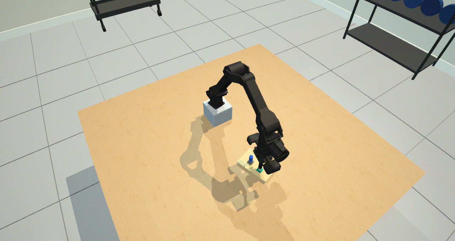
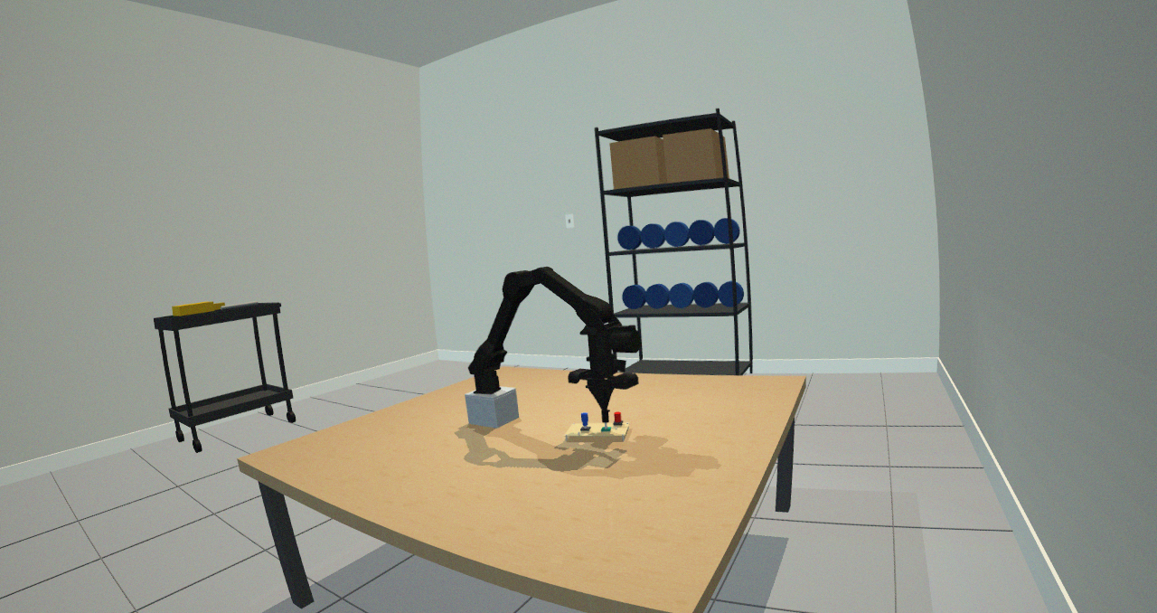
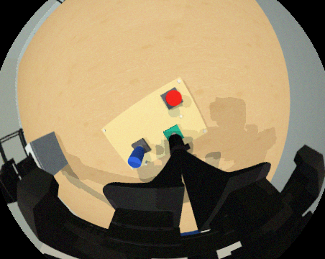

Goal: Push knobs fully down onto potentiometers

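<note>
A pale circuit board (image 1: 244, 158) (image 2: 576, 433) (image 3: 129, 126) stands on the wooden table (image 1: 143, 150) (image 2: 501, 496). It carries a blue knob (image 1: 251, 158) (image 2: 584, 419) (image 3: 136, 157) standing tall on its shaft, a black knob on a green base in the middle, and a red knob (image 2: 617, 419) (image 3: 173, 98). The red knob is hidden by the arm in the top view. My gripper (image 1: 261, 166) (image 2: 605, 422) (image 3: 178, 152) is shut and empty. Its tips point straight down and rest on top of the black knob.
The arm's grey base block (image 1: 218, 113) (image 2: 492, 408) (image 3: 49, 151) stands behind the board. A black cart (image 2: 222, 358) and a shelf rack (image 2: 675, 245) with boxes and blue discs stand on the floor away from the table.
</note>
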{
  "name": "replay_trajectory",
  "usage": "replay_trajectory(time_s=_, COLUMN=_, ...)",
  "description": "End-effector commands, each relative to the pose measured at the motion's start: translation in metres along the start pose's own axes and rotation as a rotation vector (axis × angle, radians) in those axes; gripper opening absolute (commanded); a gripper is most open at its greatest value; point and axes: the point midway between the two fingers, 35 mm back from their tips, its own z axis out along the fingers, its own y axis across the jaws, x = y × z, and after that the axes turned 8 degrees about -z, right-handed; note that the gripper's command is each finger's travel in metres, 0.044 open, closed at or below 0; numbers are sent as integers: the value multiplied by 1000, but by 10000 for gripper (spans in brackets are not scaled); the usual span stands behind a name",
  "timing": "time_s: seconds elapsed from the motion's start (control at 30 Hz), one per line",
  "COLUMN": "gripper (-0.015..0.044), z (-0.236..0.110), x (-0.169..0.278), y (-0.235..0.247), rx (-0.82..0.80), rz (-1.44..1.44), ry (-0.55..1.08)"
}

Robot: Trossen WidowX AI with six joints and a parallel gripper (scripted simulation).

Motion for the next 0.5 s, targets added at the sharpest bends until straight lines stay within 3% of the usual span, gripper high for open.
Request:
replay_trajectory(time_s=0.0, gripper=0, z=1, x=-1, y=0, rx=1, rz=-6, ry=-3)
replay_trajectory(time_s=0.47, gripper=0, z=5, x=-1, y=0, rx=1, rz=-6, ry=-3)
